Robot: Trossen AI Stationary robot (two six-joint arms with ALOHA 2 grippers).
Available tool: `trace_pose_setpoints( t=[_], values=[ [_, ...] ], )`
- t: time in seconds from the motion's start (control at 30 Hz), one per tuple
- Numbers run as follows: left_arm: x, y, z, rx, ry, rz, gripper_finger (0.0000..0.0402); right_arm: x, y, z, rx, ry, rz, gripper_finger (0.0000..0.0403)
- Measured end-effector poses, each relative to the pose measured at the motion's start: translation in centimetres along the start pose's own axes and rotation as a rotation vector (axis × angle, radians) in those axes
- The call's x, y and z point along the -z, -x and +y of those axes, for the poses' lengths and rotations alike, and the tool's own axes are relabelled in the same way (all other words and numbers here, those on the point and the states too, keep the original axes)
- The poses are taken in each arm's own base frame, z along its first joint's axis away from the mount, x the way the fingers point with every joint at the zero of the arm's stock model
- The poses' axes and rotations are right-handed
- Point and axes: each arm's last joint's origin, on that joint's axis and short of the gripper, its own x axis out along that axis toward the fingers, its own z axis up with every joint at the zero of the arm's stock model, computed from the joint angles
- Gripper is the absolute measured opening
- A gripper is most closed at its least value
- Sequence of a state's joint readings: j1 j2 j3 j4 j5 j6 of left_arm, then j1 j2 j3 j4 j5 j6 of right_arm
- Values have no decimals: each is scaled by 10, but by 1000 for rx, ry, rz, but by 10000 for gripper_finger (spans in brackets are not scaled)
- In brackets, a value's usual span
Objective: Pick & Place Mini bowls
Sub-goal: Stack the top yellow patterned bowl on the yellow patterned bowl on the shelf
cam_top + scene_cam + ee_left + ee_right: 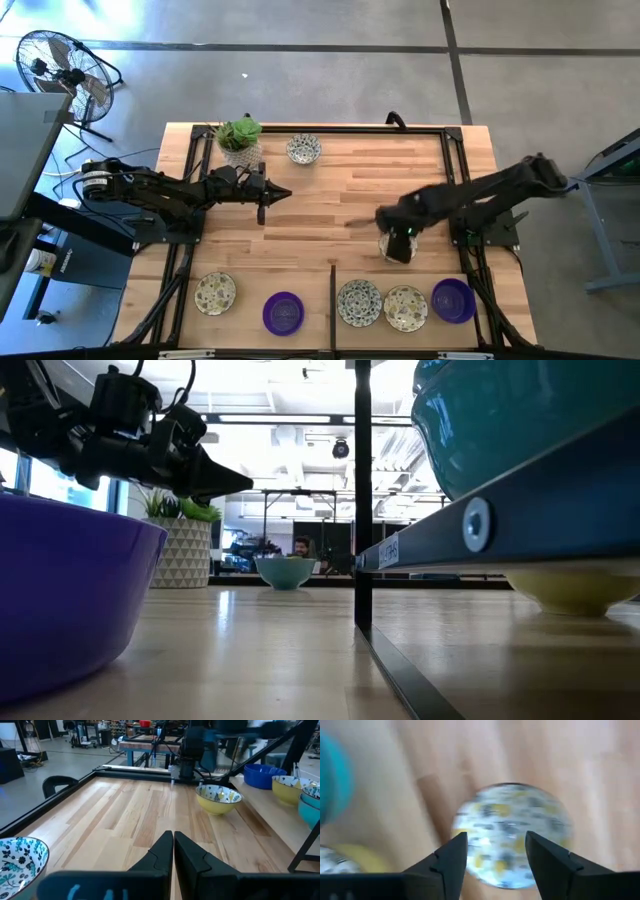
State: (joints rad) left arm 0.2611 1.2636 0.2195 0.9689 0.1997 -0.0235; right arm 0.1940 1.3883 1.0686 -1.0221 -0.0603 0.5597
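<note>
Speckled mini bowl (512, 835) upright, mouth up; round, no long axis. Right gripper (492, 851) above it, jaws spread, empty. Left gripper (173, 851) closed, empty.

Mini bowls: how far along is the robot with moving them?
Six mini bowls line the table's near edge. The right hand hovers open over a speckled bowl mid-table. Another bowl sits by the plant; the left hand waits shut.

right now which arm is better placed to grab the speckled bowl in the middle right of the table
Right. The right hand is open directly above that speckled bowl. The left hand is shut and sits across the table near the plant.
</note>
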Motion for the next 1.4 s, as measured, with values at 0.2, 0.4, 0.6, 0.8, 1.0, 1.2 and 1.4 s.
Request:
trace_pose_setpoints(
  t=[0.2, 0.4, 0.6, 0.8, 1.0, 1.2, 1.4],
  values=[
    [0, 0, 0, 0, 0, 0, 12, 6, -12, -52, 1, -87, -10, 173],
    [0, 0, 0, -1, -2, 0, 12, 9, -38, -78, -80, -82, 2, 200],
    [0, 0, 0, -1, -16, 0, 12, 13, -51, -91, -103, -59, -10, 226],
    [0, 0, 0, -2, -16, -1, 12, 18, -66, -95, -227, -71, -30, 198],
    [0, 0, 0, -2, -16, -1, 12, 28, -79, -98, -241, -106, -24, 135],
    [0, 0, 0, -3, -16, -1, 12, 33, -85, -99, -259, -117, -9, 68],
    [0, 0, 0, -3, -16, -1, 12, 34, -85, -99, -262, -111, -8, 9]
  ],
)
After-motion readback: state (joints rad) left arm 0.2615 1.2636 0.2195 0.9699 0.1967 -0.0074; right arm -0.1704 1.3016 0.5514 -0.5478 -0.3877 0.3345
